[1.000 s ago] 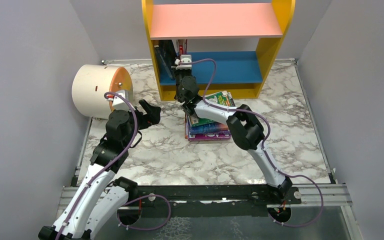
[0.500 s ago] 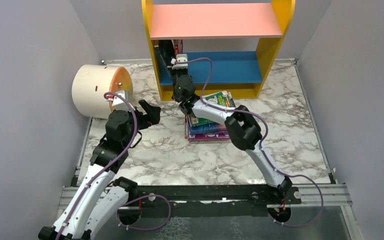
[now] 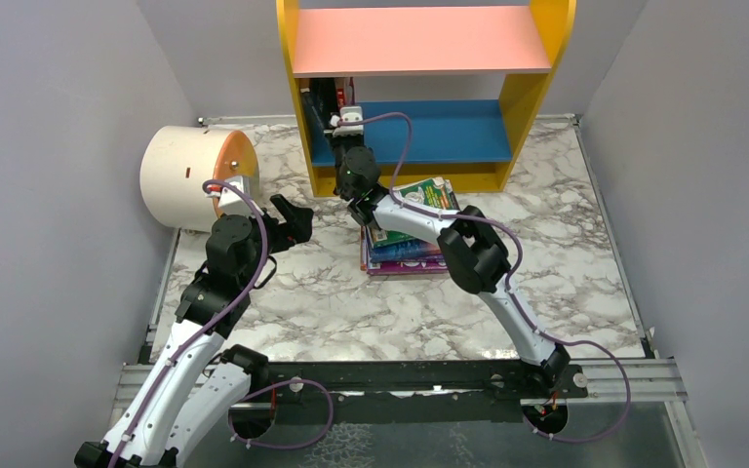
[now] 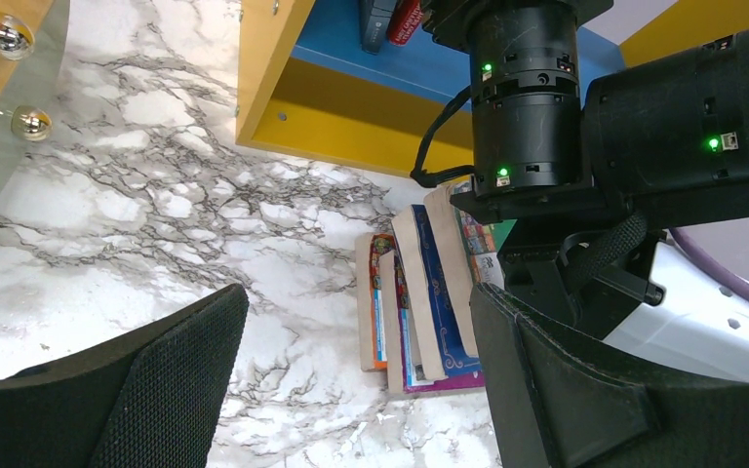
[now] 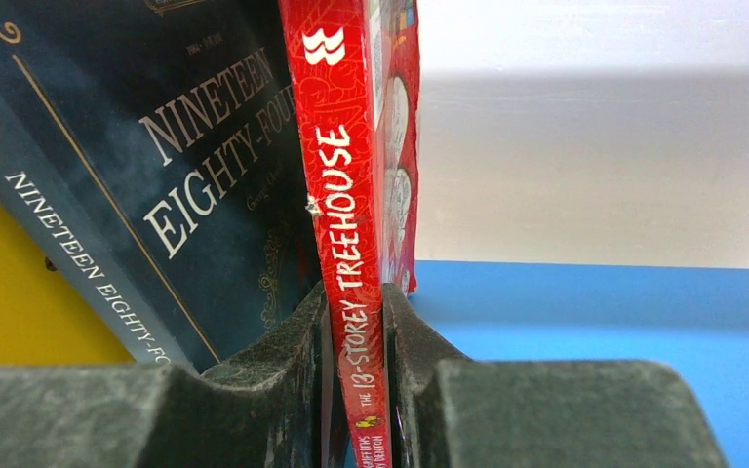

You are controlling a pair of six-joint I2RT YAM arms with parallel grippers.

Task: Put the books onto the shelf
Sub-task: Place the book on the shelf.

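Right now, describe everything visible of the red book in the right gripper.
The red book is a thin, glossy paperback. Its spine reads "The 13-Storey Treehouse" in white under a small white logo, and white cartoons show on its cover. It stands nearly upright over the blue board, against the dark blue book on its left. The right gripper pinches its spine low down, hiding its bottom edge.

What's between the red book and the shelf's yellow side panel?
The dark blue Nineteen Eighty-Four book, beside the red book; the right wrist view shows it.
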